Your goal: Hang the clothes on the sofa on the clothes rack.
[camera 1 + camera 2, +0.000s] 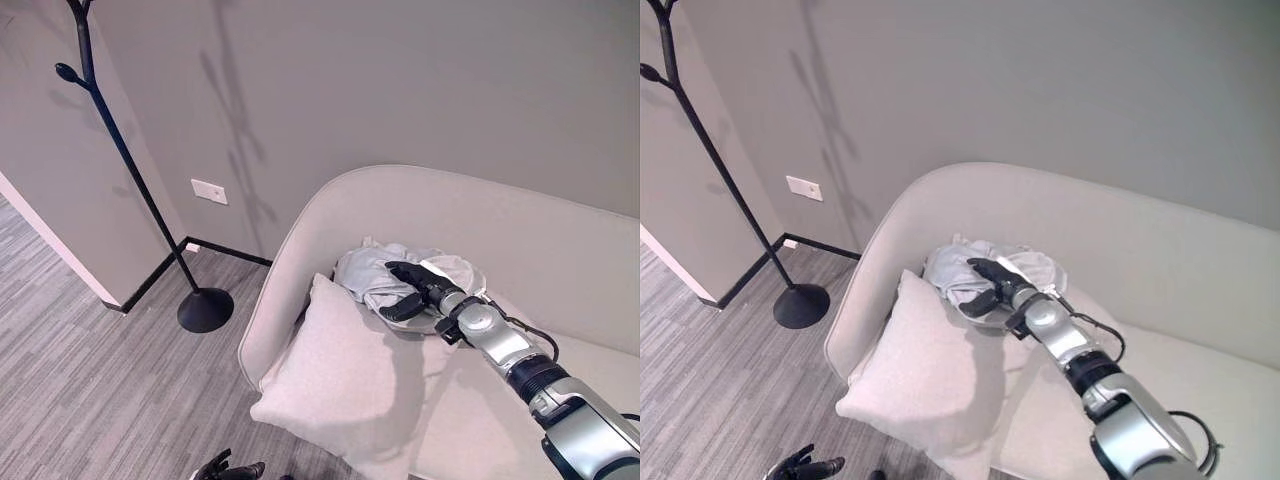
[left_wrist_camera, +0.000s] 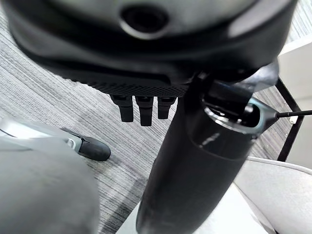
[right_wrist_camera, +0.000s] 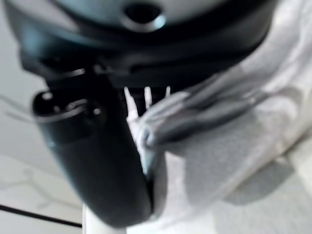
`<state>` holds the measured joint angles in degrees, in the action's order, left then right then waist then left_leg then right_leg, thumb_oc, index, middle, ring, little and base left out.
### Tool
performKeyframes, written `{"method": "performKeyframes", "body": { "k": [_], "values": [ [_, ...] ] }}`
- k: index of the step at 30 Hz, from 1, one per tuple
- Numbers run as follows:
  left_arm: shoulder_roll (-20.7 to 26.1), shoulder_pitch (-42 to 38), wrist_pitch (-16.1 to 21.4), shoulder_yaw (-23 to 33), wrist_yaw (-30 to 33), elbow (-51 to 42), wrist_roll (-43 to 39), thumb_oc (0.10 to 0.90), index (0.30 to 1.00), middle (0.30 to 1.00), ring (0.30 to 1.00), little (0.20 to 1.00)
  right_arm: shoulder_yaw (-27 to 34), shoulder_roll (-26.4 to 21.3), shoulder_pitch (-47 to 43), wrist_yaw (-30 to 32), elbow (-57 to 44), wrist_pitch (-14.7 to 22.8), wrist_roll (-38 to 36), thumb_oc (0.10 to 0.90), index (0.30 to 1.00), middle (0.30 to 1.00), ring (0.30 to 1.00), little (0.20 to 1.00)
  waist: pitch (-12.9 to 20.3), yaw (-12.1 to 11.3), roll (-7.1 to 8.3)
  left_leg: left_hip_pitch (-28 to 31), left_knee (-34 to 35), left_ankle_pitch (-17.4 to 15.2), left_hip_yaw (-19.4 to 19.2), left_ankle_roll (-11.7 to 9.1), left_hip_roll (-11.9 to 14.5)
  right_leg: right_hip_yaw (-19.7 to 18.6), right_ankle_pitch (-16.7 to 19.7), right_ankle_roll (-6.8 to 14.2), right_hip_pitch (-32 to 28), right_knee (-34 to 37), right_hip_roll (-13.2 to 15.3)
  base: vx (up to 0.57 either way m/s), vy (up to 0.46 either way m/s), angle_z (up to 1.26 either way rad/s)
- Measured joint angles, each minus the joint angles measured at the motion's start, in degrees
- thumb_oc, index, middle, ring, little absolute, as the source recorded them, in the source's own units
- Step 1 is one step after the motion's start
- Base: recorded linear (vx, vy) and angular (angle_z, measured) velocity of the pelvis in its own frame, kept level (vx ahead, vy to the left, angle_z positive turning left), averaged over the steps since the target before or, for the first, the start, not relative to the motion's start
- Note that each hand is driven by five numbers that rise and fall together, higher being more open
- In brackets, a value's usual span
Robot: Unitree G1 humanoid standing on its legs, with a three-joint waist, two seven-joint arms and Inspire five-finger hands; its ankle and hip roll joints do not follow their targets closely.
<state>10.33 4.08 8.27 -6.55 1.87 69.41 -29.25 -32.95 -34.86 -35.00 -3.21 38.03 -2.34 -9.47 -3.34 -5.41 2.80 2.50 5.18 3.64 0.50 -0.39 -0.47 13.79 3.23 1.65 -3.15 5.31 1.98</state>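
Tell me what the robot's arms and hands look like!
The right arm is shiny silver-grey metal with black rings at its joints and a thin black cable looping beside it. The right hand is dark black, with fingers and a thick thumb. The left hand is just as dark, with short black fingers and a chunky, smooth black thumb.

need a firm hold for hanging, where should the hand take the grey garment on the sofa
Grip the raised fold on top of the crumpled light grey garment, coming from above on the seat side. It lies bunched against the pale sofa backrest, and the right hand is just starting to close on cloth there.
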Motion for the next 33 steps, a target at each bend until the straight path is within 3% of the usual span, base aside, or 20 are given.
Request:
{"method": "performKeyframes", "body": {
  "k": [22,33],
  "values": [
    [-0.16,0.30,0.01,-0.21,0.04,0.32,0.88,0.800,0.900,0.900,0.900,0.900,3.26,0.77,0.28,3.42,-0.05,0.00,3.03,0.400,0.300,0.300,0.300,0.300,0.22,-0.01,-0.56,0.12,0.00,0.00,0.00,0.01,-0.01,-0.03,0.04,-0.06,-0.14,0.00,0.00,0.00,0.000,0.00],
    [-0.38,0.20,-0.08,-1.00,0.15,0.58,1.42,0.800,0.900,0.900,0.900,0.900,9.24,-0.78,0.48,7.25,-7.59,0.11,-6.75,0.400,0.300,0.300,0.300,0.300,0.16,-0.03,-1.43,0.21,0.00,0.02,0.07,0.02,-0.01,0.01,0.04,-0.07,-0.24,0.00,0.00,0.00,0.000,0.00]
  ]
}}
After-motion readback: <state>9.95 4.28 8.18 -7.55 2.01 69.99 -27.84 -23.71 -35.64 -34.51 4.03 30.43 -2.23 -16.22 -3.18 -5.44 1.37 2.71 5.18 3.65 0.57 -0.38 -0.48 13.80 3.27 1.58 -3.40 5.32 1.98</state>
